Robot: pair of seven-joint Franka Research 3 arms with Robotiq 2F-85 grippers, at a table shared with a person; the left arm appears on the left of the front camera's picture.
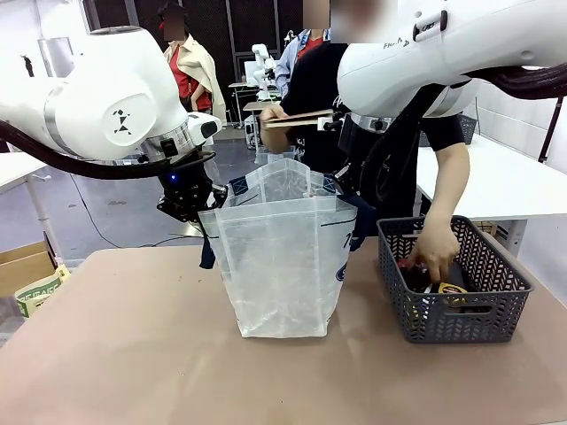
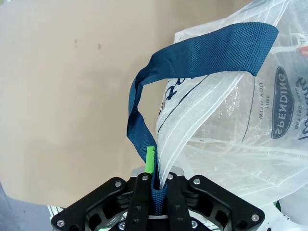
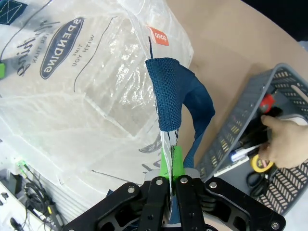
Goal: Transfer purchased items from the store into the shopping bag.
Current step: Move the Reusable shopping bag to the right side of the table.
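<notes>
The left arm [image 1: 106,106] enters from the side, wrist bent downward. The left gripper [image 2: 156,179] has its jaws fully closed, clamping the bag [image 2: 231,144] by its strap between the pads. The right arm [image 1: 416,53] reaches in from above. The right gripper [image 3: 171,166] has its jaws fully closed on the bag's edge. Beyond the right claw, off to one side, a person's hand [image 3: 284,139] reaches downward, fingers curled.

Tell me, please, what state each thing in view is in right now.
Bag, upright, mouth held open from both sides.
Left gripper, shut on the bag's rim at a blue strap.
Right gripper, shut on the opposite rim at the other strap.
Basket, upright, with items inside.
Person's hand, reaching into the basket, down among the items.
</notes>
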